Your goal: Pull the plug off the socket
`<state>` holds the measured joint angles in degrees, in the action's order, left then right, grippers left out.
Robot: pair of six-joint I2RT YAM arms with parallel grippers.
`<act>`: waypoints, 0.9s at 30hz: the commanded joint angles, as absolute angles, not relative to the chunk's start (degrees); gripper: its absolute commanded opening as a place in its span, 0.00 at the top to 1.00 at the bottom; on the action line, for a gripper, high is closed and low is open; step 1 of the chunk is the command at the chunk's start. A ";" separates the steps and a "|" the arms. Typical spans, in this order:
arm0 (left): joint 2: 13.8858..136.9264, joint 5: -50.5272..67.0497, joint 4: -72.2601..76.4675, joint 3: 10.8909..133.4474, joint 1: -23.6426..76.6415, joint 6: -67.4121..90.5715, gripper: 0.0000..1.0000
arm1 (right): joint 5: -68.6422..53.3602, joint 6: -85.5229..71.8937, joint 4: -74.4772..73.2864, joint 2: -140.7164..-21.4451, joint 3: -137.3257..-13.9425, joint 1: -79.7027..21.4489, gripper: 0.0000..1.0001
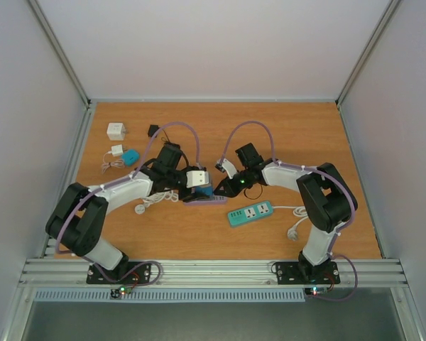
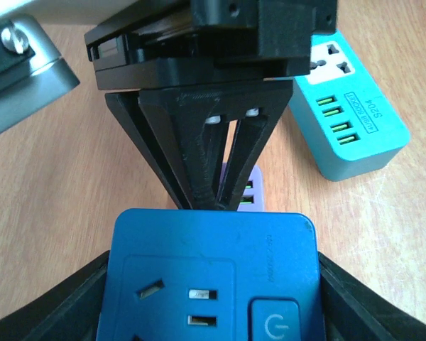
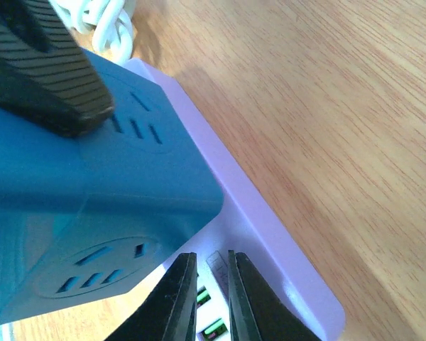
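A blue cube plug adapter point(image 2: 213, 270) stands on a purple power strip point(image 3: 270, 227). My left gripper point(image 2: 213, 298) is shut on the cube, one finger on each side. In the top view the cube point(image 1: 204, 190) sits at the table's middle over the strip point(image 1: 207, 202). My right gripper point(image 3: 213, 266) is nearly shut with nothing between its fingers. Its tips rest on the strip's top face by the USB ports, just beside the cube point(image 3: 78, 213). Whether the cube's pins are still in the socket is hidden.
A teal power strip point(image 1: 250, 213) with a white cable and plug point(image 1: 294, 233) lies near the right arm. White chargers point(image 1: 116, 131), a small teal adapter point(image 1: 130, 157) and a black plug point(image 1: 153, 130) lie at the back left. A white cord point(image 1: 150, 202) trails left of the purple strip.
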<state>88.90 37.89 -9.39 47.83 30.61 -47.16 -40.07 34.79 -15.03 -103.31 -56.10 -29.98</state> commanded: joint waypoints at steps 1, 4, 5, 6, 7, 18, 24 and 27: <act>85.41 42.74 -6.22 47.49 31.02 -49.56 0.58 | -33.11 36.12 -18.64 -106.55 -53.63 -30.32 0.84; 84.79 43.44 -7.59 47.80 31.02 -49.99 0.60 | -33.09 36.00 -18.46 -106.65 -53.53 -30.28 0.84; 84.64 43.62 -8.02 47.83 31.01 -50.00 0.60 | -33.13 35.95 -18.46 -106.65 -53.53 -30.32 0.84; 84.41 43.67 -8.61 47.82 31.02 -50.01 0.60 | -33.21 35.85 -18.46 -106.63 -53.59 -30.32 0.84; 84.07 43.70 -9.16 47.81 30.98 -50.05 0.60 | -33.30 35.75 -18.46 -106.55 -53.54 -30.30 0.84; 79.49 45.75 -13.97 48.08 27.95 -47.11 0.61 | -34.23 35.51 -18.63 -105.21 -53.70 -30.30 0.84; 76.82 46.88 -16.45 49.00 25.14 -44.76 0.62 | -35.42 35.48 -18.72 -104.05 -54.00 -30.32 0.83; 75.94 47.72 -16.32 49.70 22.87 -40.76 0.62 | -35.99 35.23 -18.83 -103.32 -54.44 -30.32 0.81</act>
<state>78.17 44.47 -16.80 47.68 25.32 -45.43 -40.07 35.00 -14.24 -103.07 -55.86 -29.98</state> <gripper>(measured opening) 0.648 0.177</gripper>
